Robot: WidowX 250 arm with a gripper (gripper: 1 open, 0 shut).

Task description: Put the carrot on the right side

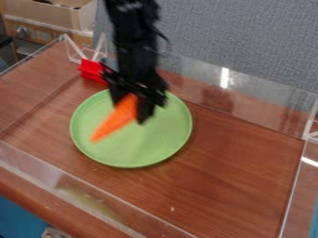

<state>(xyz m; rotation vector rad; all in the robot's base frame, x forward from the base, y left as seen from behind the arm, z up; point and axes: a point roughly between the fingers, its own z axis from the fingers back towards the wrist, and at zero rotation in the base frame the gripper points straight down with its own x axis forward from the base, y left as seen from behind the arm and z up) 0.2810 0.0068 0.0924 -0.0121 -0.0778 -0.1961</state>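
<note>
One end only is pinched: your gripper [137, 100] clamps the carrot [115, 122] by its thick end, tip slanting down over the green plate [168, 139]. It looks light, stiff and probably slick, so expect it to pivot; a mid-body hold would steady it.

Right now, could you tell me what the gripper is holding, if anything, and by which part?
The gripper holds the carrot by its upper end, with the tapered tip hanging down-left over the green plate.
</note>
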